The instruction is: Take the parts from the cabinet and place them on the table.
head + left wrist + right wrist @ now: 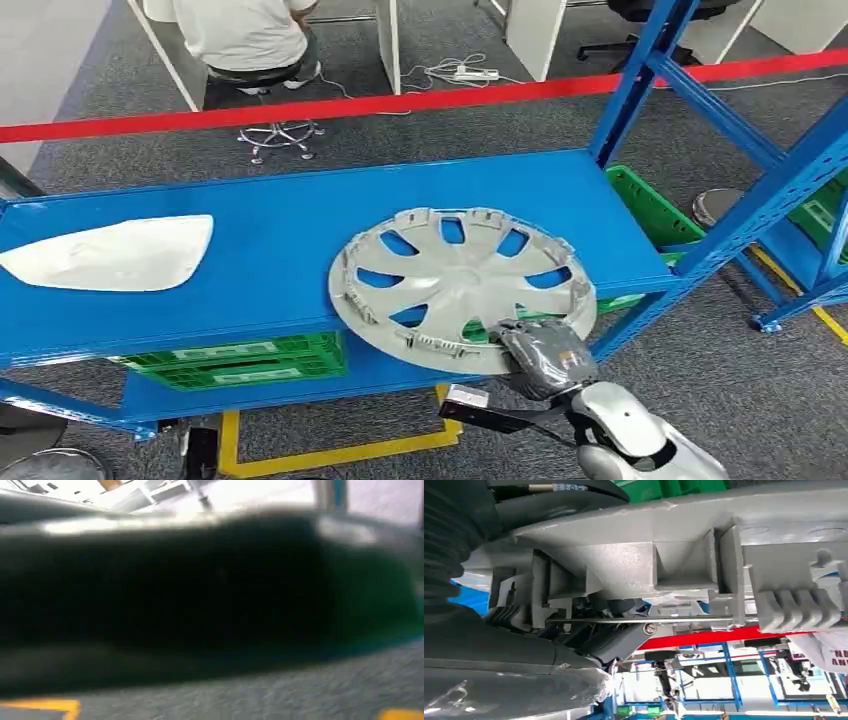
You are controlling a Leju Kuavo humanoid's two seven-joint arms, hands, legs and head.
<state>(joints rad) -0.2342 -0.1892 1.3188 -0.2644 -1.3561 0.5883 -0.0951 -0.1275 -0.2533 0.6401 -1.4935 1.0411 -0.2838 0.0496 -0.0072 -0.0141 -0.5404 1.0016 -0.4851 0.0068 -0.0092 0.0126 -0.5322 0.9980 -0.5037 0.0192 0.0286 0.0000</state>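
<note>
A grey wheel cover [462, 288] lies inner side up on the blue shelf top [270, 250], its near rim hanging past the shelf's front edge. My right hand [543, 358] grips that near rim from below and in front. Up close in the right wrist view, the ribbed rim of the wheel cover [684, 565] sits between the thumb and fingers of my right hand [499, 645]. A white curved panel [115, 253] rests flat at the shelf's left end. The left wrist view is a dark blur above grey floor.
Green crates sit on the lower shelf [240, 362] and at the right end [650, 205]. Blue rack uprights [640, 80] rise at the right. A red barrier tape [400, 102] runs across behind the shelf, with a seated person [245, 35] beyond it. Yellow floor tape [330, 455] lies below.
</note>
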